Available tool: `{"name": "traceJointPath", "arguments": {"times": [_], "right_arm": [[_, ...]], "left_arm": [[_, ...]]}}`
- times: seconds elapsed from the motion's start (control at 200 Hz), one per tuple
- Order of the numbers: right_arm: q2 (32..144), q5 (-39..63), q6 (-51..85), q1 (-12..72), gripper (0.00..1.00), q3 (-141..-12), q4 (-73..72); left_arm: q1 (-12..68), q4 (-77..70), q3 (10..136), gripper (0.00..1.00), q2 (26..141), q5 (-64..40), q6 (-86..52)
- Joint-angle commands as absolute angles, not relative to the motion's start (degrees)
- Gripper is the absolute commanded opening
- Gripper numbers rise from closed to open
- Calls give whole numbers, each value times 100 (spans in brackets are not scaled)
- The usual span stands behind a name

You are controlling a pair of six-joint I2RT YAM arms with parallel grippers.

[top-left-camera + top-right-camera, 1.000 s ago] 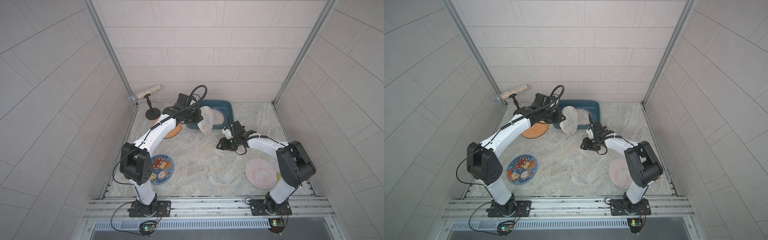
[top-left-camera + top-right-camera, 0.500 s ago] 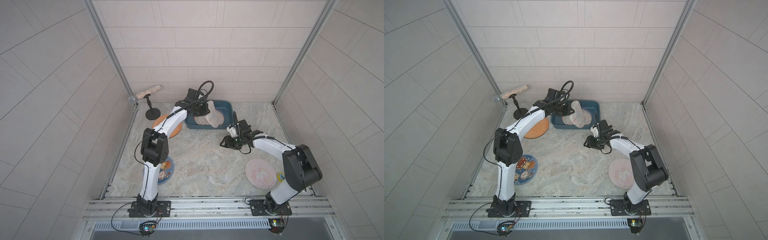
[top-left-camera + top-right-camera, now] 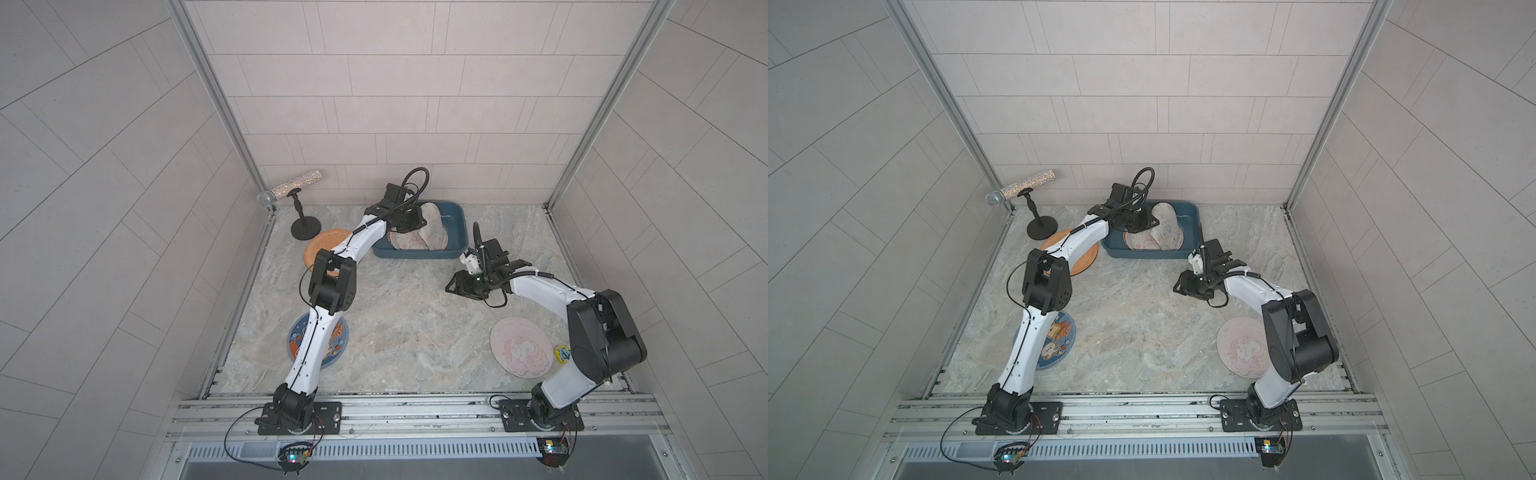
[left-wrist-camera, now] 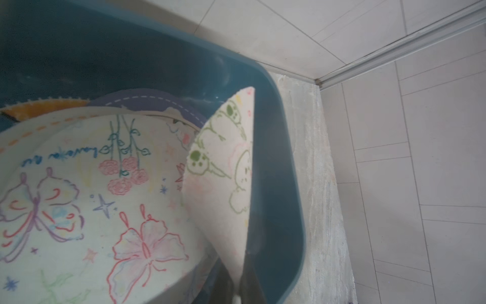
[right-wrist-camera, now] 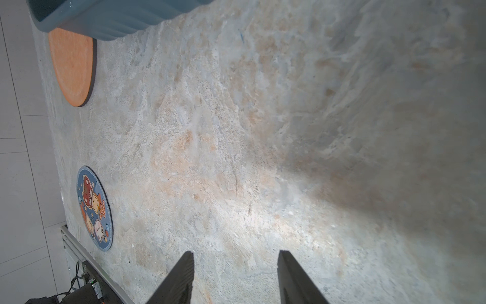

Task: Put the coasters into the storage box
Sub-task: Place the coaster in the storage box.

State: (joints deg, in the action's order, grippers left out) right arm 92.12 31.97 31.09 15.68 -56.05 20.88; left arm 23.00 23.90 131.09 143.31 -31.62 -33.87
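The teal storage box [image 3: 457,232] stands at the back wall. My left gripper [image 3: 409,222] reaches into it, shut on a white coaster [image 4: 223,171] with green paw prints, which stands on edge above the box floor. A butterfly coaster [image 4: 92,197] lies in the box on top of others. On the table lie an orange coaster [image 3: 322,249], a blue coaster [image 3: 336,345] partly under my left arm, and a pink unicorn coaster [image 3: 519,347]. My right gripper [image 5: 234,255] is open over bare table, in front of the box's right end.
A glittery microphone on a black stand [image 3: 305,228] is at the back left corner. A small yellow sticker [image 3: 563,354] lies beside the pink coaster. Tiled walls close the table on three sides, with a metal rail [image 3: 415,409] along the front.
My left arm has stretched out and carried the white coaster from the box's front edge to inside the box. My right gripper has drifted slightly right.
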Motion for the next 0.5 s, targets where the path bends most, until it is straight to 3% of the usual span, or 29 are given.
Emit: {"name": "traceJointPath", "arguments": {"times": [0.0, 0.065, 0.185, 0.295, 0.495], "right_arm": [[9066, 3210, 3055, 1537, 54, -5695, 2241], [9036, 3194, 3053, 1538, 55, -5678, 2246], [8978, 3164, 3060, 1538, 55, -5644, 2259], [8891, 3111, 3054, 1538, 55, -5627, 2306], [8716, 2949, 3008, 1522, 56, -5582, 2439]], "left_arm": [[2128, 2537, 13247, 3, 14342, -2860, -3243], [2109, 2857, 13227, 14, 14343, -2564, -3028], [2108, 3294, 13154, 46, 14283, -2099, -2749], [2109, 3194, 12780, 63, 14047, -1870, -2699], [2123, 3090, 12416, 76, 13702, -1773, -2630]]}}
